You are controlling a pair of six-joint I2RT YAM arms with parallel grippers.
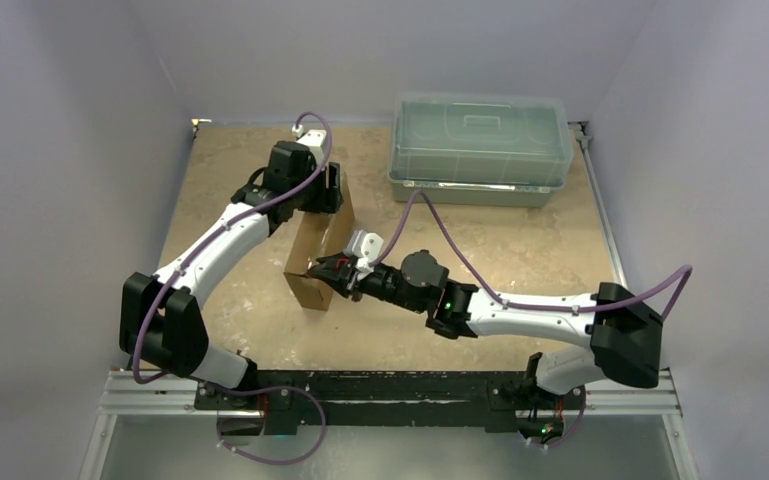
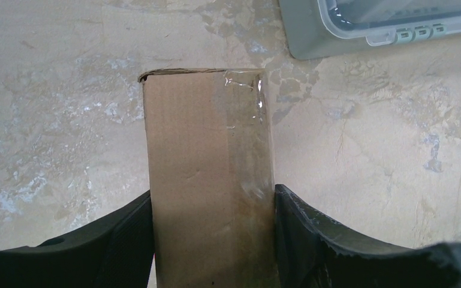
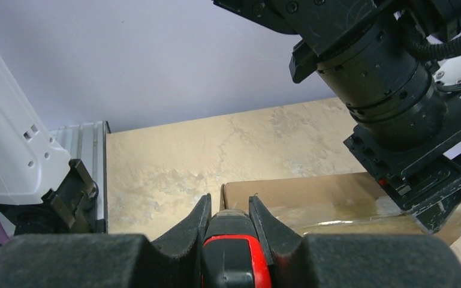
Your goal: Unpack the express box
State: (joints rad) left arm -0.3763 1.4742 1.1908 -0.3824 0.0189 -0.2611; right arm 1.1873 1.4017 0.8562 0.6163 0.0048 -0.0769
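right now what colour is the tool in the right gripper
The tool is red and black; right wrist view.

The express box (image 2: pixel 210 180) is brown, table (image 2: pixel 66 150) mottled beige, tool (image 3: pixel 237 258) red-and-black.

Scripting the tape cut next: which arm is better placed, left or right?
Right. The right end effector grips a red-and-black tool at one end of the taped brown cardboard box. The left end effector is clamped across the box, steadying it.

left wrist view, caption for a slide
The left jaws clamp the taped express box from both sides, plastic bin corner beyond
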